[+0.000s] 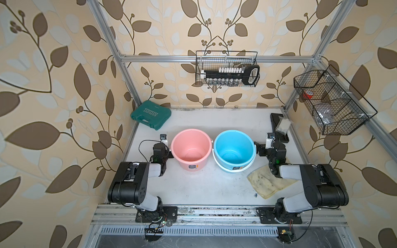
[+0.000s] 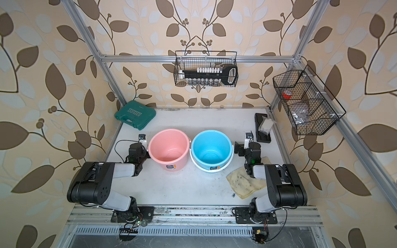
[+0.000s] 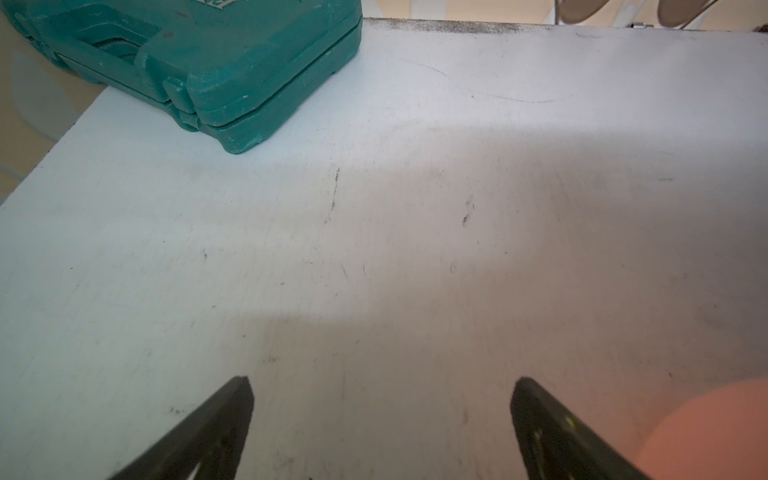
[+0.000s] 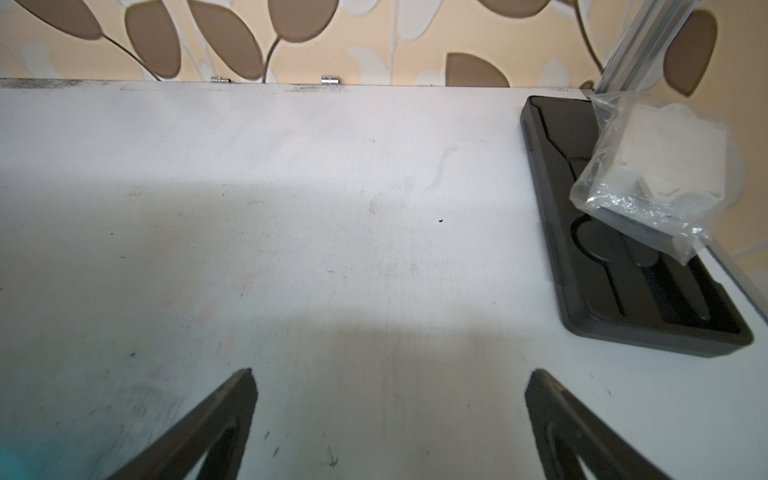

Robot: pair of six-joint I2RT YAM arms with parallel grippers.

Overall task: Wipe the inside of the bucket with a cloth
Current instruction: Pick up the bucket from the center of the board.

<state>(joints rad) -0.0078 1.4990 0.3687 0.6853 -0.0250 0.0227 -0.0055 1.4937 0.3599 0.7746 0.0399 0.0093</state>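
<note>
A pink bucket (image 1: 191, 148) and a blue bucket (image 1: 234, 149) stand upright side by side mid-table, both empty inside. The cloth (image 1: 265, 181), pale yellow with dark specks, lies flat on the table to the front right of the blue bucket; my right forearm hangs over its right part. My left gripper (image 3: 382, 384) is open over bare table just left of the pink bucket (image 3: 715, 428). Just right of the blue bucket (image 4: 14, 463), my right gripper (image 4: 392, 376) is also open and holds nothing.
A green tool case (image 1: 151, 114) lies at the back left. At the back right a black tray (image 4: 615, 270) carries a clear plastic bag (image 4: 652, 174). Wire baskets hang on the back rail (image 1: 226, 68) and on the right frame (image 1: 330, 103).
</note>
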